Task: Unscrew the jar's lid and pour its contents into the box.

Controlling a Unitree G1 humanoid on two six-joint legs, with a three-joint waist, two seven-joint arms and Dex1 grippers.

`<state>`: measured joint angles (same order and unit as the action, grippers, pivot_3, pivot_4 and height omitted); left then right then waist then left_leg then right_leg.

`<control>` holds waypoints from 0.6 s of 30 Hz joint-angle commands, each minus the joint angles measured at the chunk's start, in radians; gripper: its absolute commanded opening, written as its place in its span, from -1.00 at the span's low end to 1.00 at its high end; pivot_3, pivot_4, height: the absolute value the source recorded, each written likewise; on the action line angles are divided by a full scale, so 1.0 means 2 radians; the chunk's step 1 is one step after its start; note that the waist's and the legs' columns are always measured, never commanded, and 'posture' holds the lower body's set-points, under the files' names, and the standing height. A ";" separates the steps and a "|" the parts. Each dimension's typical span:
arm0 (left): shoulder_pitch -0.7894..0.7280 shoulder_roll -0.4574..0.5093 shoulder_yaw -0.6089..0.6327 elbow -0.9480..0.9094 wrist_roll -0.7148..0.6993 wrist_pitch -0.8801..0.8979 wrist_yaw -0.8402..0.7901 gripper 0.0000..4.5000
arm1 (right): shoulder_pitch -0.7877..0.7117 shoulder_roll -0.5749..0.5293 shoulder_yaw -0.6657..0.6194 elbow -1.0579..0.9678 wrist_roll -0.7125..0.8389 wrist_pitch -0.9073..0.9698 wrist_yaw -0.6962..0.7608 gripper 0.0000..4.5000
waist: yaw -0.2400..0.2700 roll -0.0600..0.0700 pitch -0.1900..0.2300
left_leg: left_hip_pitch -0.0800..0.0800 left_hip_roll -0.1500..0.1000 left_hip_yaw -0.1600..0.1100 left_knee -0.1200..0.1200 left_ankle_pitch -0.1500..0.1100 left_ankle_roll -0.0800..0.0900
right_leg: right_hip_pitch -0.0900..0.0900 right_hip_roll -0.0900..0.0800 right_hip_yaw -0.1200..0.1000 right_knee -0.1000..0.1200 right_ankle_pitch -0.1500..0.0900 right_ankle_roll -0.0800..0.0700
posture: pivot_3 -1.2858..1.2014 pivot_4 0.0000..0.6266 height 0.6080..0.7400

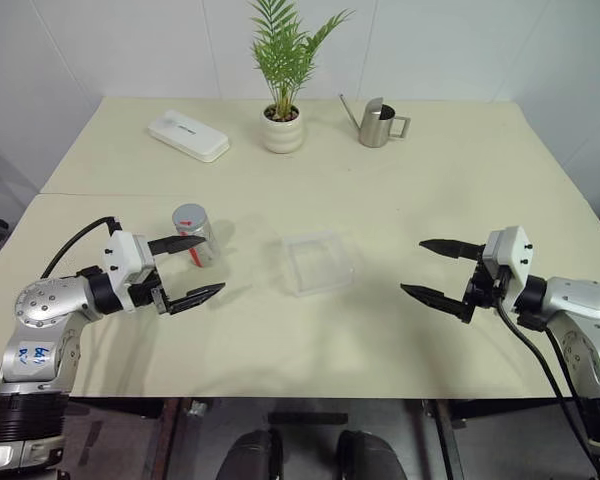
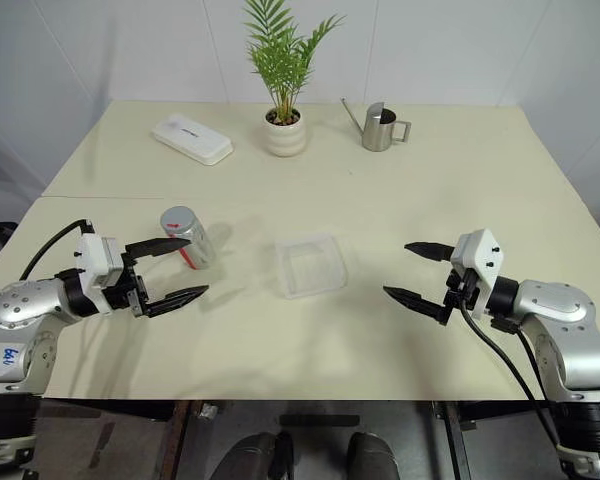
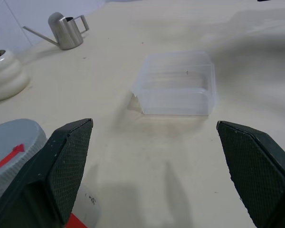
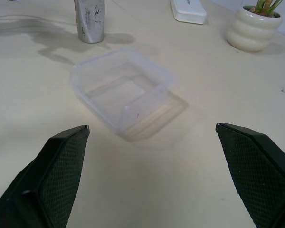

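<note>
Head view: table (image 1: 400, 330) holds all task items; both arms reach in from the lower corners of the frame.
Jar: the jar (image 1: 196, 238) stands upright left of centre, red mark on its side.
Lid: the lid (image 1: 189, 215) sits on the jar, red mark on top; not yet unscrewed, as far as I can judge.
Box: the box (image 1: 318, 262) lies at frame centre, well apart from the jar; it looks empty apart from one dark speck.
Contents: hidden inside the closed jar.
Left gripper: the left gripper (image 1: 194, 268) is spread wide and holds nothing; the upper finger crosses in front of the jar, but whether it touches I cannot tell.
Right gripper: the right gripper (image 1: 438, 272) is spread wide, empty, right of the box and clear of it.
Background: white case (image 1: 188, 135), plant pot (image 1: 282, 129) and can (image 1: 378, 124) along the upper edge.
Progress: nothing done; gripping, unscrewing and pouring all remain.
</note>
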<state>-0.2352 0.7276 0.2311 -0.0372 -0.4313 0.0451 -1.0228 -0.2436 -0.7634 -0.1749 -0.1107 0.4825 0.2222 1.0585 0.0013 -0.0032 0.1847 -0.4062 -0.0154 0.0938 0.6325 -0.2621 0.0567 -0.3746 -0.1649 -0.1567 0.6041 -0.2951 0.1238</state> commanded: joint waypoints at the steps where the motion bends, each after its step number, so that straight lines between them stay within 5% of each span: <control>1: 0.008 0.002 0.018 -0.023 -0.006 0.000 0.013 0.98 | 0.003 -0.004 -0.017 -0.015 0.005 -0.001 -0.005 1.00 | 0.000 0.000 0.000 | 0.000 0.000 0.000 0.000 0.000 0.000 | 0.000 0.000 0.000 0.000 0.000 0.000 | 0.03 -0.52 1.00; 12: 0.184 -0.082 0.097 -0.151 0.002 0.029 0.172 0.98 | -0.058 0.052 0.040 -0.013 0.015 0.005 0.001 1.00 | -0.008 -0.001 0.001 | 0.000 0.001 0.000 0.000 0.000 -0.001 | 0.000 0.000 0.000 0.000 0.000 0.000 | 0.03 -0.52 1.00; 18: 0.178 -0.156 0.090 -0.191 0.066 0.059 0.330 0.98 | -0.122 0.100 0.075 -0.027 0.018 0.032 -0.022 1.00 | 0.004 -0.001 0.001 | 0.001 0.001 -0.001 0.002 -0.002 -0.003 | 0.000 -0.002 0.004 -0.001 0.001 -0.001 | 0.03 -0.52 1.00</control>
<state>0.1393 0.4325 0.4102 -0.3790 -0.3326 0.1552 -0.4416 -0.4594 -0.5703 -0.0222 -0.1257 0.5006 0.2772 1.0318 0.0091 -0.0053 0.1858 -0.4052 -0.0132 0.0927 0.6364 -0.2652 0.0517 -0.3741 -0.1685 -0.1473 0.6021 -0.2921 0.1211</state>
